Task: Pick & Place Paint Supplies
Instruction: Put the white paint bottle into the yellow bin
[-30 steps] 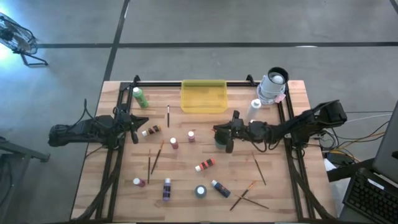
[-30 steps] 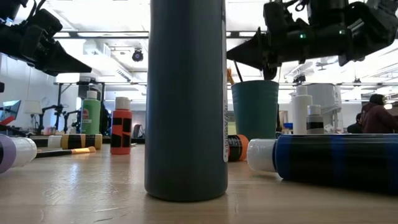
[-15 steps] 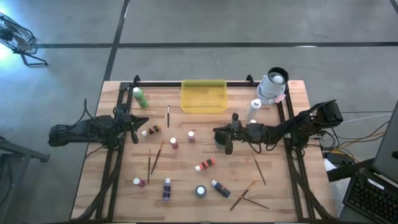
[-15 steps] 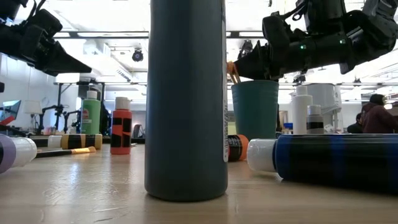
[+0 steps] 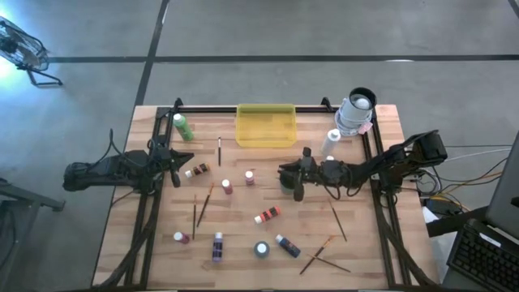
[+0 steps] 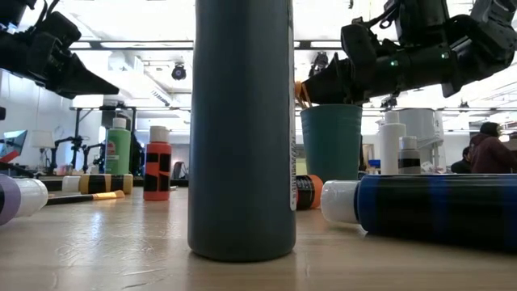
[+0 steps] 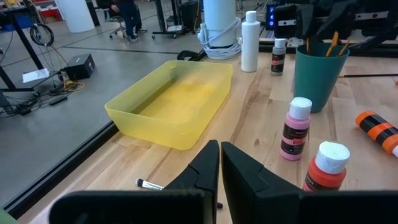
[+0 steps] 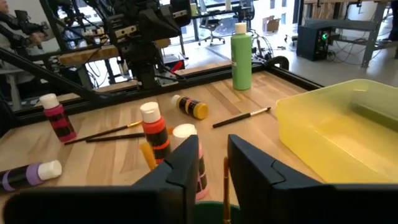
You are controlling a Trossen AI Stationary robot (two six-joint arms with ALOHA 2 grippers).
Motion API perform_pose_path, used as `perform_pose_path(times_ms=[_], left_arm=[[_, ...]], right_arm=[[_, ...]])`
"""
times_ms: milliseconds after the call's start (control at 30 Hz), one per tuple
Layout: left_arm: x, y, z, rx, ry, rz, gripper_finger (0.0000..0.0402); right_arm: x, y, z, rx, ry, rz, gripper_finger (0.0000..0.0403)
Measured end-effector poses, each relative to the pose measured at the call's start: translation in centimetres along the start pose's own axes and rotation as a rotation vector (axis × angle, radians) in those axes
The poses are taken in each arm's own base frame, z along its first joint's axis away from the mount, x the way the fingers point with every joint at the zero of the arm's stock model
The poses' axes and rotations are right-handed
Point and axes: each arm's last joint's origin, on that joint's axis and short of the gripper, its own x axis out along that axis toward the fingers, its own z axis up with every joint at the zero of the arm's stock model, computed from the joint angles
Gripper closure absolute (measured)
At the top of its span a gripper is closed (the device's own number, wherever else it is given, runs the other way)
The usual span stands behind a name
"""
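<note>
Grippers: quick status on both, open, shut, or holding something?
Left gripper: shut, empty, waiting at the table's left side.
Right gripper: open above the dark green cup, a paintbrush between its fingers.

The right gripper [image 8: 211, 171] hovered, fingers parted, over the dark green cup's rim [image 8: 214, 211], a thin orange-brown paintbrush [image 8: 225, 183] standing between them. Beyond the cup stood a red white-capped bottle [image 8: 154, 130]; beside it lay the translucent yellow tray [image 8: 348, 134] on the wooden worktop [image 8: 106, 162].

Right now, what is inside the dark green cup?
The dark green cup holds thin orange-brown paintbrushes, their ends standing above the rim. The right pincer hangs just over it. The cup's wall hides the brushes' lower parts and anything else inside.
</note>
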Motion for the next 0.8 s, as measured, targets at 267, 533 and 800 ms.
perform_pose_path(times_ms=[267, 533, 800], left_arm=[[0.0, 0.0, 0.0, 0.0, 0.0, 0.0, 0.0378], [0.0, 0.0, 0.0, 0.0, -0.001, 0.0, 0.0378], [0.0, 0.0, 0.0, 0.0, 0.0, 0.0, 0.0378]], right_arm=[[-1.0, 0.3, 3.1, -0.037, -0.121, -0.002, 0.0262], [-3.7, 0.3, 8.8, -0.167, -0.269, -0.113, 0.0238], [-8.2, -0.4, 15.0, -0.113, 0.004, -0.304, 0.0218]])
